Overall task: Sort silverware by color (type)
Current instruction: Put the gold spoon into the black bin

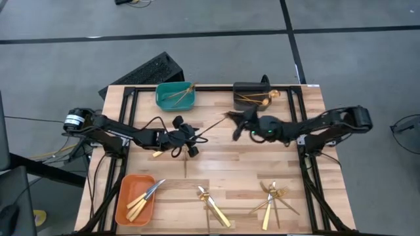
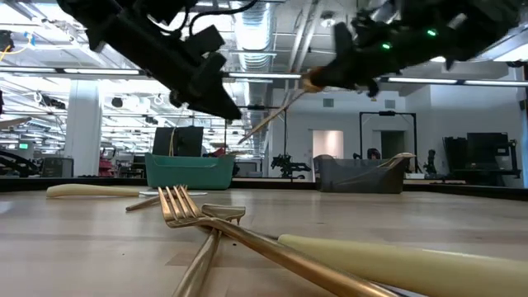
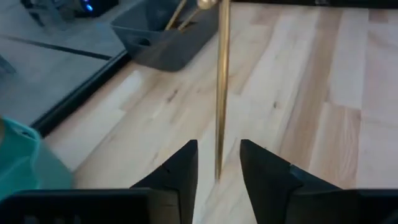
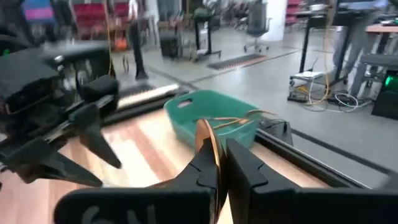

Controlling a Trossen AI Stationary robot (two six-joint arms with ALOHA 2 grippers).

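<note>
A gold spoon (image 1: 213,127) hangs in the air between my two grippers, over the far middle of the table. My right gripper (image 1: 235,119) is shut on its bowl end. The slim handle (image 3: 219,93) slants down toward my left gripper (image 1: 194,137), which is open. The handle's free end stands between the left fingers (image 3: 219,171) with a gap on each side. The low view shows the spoon (image 2: 276,107) well above the table. More gold forks and spoons (image 1: 272,196) lie on the near part of the table. My right gripper pinches the spoon at its bowl end (image 4: 206,142) between its two fingers, coming level from the table's right side. The spoon is lifted clear. Its handle points away toward the left arm and slants downward.
A teal bin (image 1: 164,98) and a dark grey bin (image 1: 244,87) stand at the far edge, each holding gold pieces. An orange bin (image 1: 125,196) with knives sits at the near left corner. Loose pieces lie at the near middle (image 1: 213,206) and under the left arm (image 1: 157,154).
</note>
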